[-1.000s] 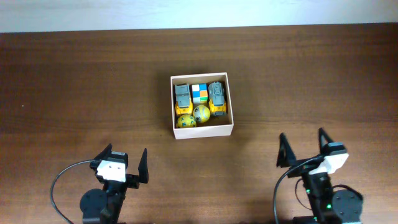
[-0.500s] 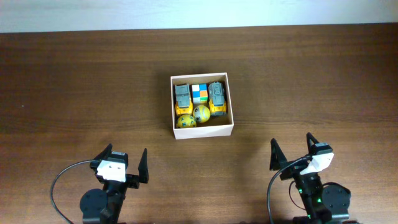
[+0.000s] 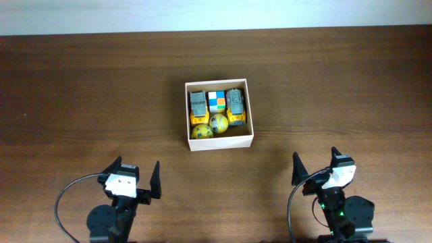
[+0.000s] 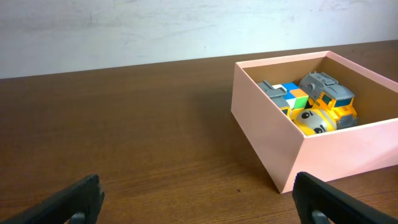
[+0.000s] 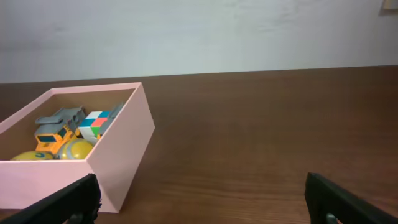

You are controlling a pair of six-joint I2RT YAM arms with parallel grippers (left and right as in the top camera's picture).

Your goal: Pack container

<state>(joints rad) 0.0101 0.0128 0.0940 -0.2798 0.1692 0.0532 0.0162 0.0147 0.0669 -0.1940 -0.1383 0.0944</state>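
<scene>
Holding still after sinking lower, the right end effector (image 3: 316, 163) gapes wide and empty, like the left end effector (image 3: 135, 169). The container (image 3: 220, 142) sits mid-table with toys (image 3: 217, 111) inside; a careless reach could shove its light walls.

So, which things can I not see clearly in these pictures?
Left wrist view: the right edge cuts off the box; its near wall hides one ball.
Right wrist view: the left edge cuts off the box.
Overhead view: the marks on both balls are too small to read.
</scene>
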